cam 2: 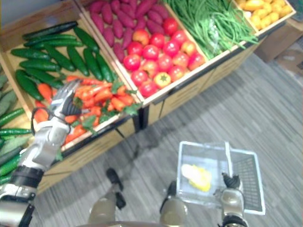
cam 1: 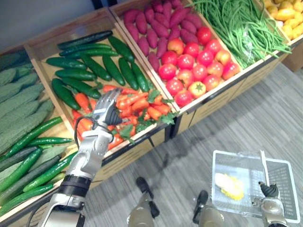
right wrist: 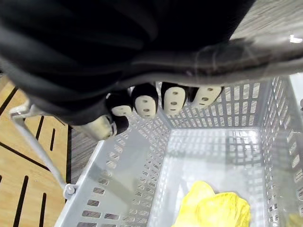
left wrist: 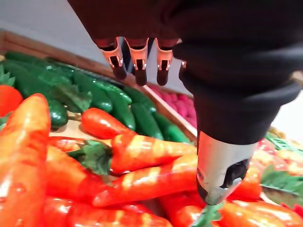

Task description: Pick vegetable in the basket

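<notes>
Orange carrots (cam 1: 137, 104) with green tops lie heaped in the front of a wooden bin. My left hand (cam 1: 106, 108) hovers just over them, open, its fingers (left wrist: 137, 61) straight and its thumb above a carrot (left wrist: 142, 151); it holds nothing. At the lower right, my right hand (cam 1: 270, 191) is shut on the handle (right wrist: 236, 54) of a grey plastic basket (cam 1: 284, 165). Its fingers (right wrist: 156, 101) curl round the bar. A yellow vegetable (cam 1: 229, 186) lies in the bottom of the basket.
Dark cucumbers (cam 1: 85, 71) fill the back of the carrot bin. Pale green gourds (cam 1: 19, 104) and more cucumbers lie to the left. To the right are tomatoes (cam 1: 194, 66), purple sweet potatoes (cam 1: 156, 28), green beans (cam 1: 236, 23) and yellow produce (cam 1: 289, 14). Grey floor (cam 1: 236, 123) lies below the stand.
</notes>
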Robot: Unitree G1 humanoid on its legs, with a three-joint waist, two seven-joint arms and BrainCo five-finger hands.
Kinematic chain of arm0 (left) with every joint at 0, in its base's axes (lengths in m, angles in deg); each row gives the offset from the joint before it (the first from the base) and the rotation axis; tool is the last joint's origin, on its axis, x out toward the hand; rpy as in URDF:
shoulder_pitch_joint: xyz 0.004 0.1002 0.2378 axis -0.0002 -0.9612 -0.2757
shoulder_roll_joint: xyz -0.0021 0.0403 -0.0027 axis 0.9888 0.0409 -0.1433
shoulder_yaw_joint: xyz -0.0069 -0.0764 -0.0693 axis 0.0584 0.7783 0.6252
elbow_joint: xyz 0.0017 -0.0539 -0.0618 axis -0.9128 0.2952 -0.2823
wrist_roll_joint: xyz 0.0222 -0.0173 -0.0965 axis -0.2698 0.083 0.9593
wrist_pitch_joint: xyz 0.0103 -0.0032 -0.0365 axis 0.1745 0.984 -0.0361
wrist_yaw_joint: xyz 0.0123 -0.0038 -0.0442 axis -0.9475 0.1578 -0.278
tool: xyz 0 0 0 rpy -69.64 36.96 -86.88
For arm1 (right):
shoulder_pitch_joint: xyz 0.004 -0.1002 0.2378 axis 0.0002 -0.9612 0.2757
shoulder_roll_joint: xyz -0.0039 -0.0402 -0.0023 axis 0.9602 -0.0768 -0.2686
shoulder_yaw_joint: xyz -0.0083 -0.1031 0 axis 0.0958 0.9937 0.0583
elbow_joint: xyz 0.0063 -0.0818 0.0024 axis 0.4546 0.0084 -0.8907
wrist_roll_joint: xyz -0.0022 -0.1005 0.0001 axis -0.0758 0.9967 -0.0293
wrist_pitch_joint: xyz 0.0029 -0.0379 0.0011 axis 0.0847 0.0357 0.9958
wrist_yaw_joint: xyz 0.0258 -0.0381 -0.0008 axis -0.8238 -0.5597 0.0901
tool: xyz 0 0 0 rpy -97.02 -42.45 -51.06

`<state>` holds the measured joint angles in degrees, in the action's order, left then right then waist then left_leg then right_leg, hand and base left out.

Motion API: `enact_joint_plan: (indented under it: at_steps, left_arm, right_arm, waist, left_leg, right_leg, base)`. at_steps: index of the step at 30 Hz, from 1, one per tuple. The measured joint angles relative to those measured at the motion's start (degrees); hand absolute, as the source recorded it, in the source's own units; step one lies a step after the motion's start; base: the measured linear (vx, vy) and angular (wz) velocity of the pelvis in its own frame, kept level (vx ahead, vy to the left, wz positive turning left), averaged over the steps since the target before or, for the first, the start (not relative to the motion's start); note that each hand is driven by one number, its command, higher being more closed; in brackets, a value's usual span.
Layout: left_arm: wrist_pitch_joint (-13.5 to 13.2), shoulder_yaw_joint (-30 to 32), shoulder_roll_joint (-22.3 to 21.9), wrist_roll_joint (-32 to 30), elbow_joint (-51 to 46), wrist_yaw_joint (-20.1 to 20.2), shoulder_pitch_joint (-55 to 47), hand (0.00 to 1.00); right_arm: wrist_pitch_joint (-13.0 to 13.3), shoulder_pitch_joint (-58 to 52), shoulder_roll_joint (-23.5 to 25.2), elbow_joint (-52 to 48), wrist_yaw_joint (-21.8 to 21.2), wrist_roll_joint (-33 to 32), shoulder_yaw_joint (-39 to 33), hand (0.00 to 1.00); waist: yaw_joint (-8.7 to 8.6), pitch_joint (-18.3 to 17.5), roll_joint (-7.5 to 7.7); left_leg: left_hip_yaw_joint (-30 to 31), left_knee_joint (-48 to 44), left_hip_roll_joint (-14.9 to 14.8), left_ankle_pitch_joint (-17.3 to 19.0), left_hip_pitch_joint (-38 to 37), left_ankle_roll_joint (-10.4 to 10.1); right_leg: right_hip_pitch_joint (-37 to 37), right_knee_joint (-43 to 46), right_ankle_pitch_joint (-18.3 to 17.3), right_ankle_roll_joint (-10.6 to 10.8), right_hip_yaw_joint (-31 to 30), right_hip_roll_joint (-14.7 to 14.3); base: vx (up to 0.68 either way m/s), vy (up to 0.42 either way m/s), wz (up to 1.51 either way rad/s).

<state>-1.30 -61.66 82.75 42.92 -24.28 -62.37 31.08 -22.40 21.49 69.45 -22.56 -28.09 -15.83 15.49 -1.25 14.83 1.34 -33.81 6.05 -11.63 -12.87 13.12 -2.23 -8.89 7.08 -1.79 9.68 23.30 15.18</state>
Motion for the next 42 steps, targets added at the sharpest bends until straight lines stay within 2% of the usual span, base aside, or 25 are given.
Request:
enact_joint_plan:
  at_steps: [9,22,29,39,42]
  left_arm:
    - [1.81,1.74,-0.24,-1.05,0.03,1.17,2.61,0.0]
    - [0.88,1.44,-0.29,-2.52,0.02,2.97,2.58,0.0]
    - [0.18,0.28,-0.26,-4.73,0.52,3.6,2.34,0.0]
    - [0.74,0.51,-0.18,-5.24,2.81,3.6,2.58,0.0]
    - [1.72,1.1,-0.21,-6.36,3.29,3.27,3.33,0.0]
  right_arm:
    - [0.0,1.39,0.11,-0.48,-0.82,-0.28,-0.42,1.0]
    - [0.1,1.94,1.33,-1.74,-1.28,-0.46,-1.19,1.0]
    - [0.25,1.96,1.31,-2.01,-1.97,-0.46,-1.14,1.0]
    - [0.26,1.19,1.44,-3.94,-2.08,-0.49,-1.15,1.0]
    - [0.3,1.2,1.58,-4.31,-2.08,-0.48,-1.15,1.0]
  waist:
    - [0.02,1.51,-0.1]
    - [0.09,3.79,-0.46]
    - [0.0,3.9,-0.52]
    - [0.05,4.65,-0.46]
    - [0.08,4.94,-0.2]
  left_leg:
    - [-0.04,-0.34,-0.01,-0.32,1.67,-0.05]
    - [-0.76,-0.13,-0.17,-0.58,1.86,-0.37]
    - [-2.31,-0.14,-0.28,-0.58,1.85,-0.37]
    - [-3.85,0.01,-1.31,-0.36,1.93,-0.62]
    - [-4.77,0.01,-1.37,-0.37,1.93,-0.61]
  right_leg:
    - [-1.95,0.12,0.1,-0.1,-0.38,-0.01]
    - [-3.47,0.72,0.11,-0.12,-1.92,-0.01]
    - [-4.85,0.83,0.73,-0.55,-3.71,-0.05]
    - [-5.84,-0.06,1.73,-0.7,-5.24,-1.11]
    - [-6.28,-0.07,1.82,-0.78,-5.75,-1.18]
  base:
    - [0.04,0.002,-0.01]
    - [0.01,0.003,-0.04]
    - [0.02,0.002,-0.12]
    - [0.0,-0.008,-0.09]
    - [0.02,-0.005,-0.07]
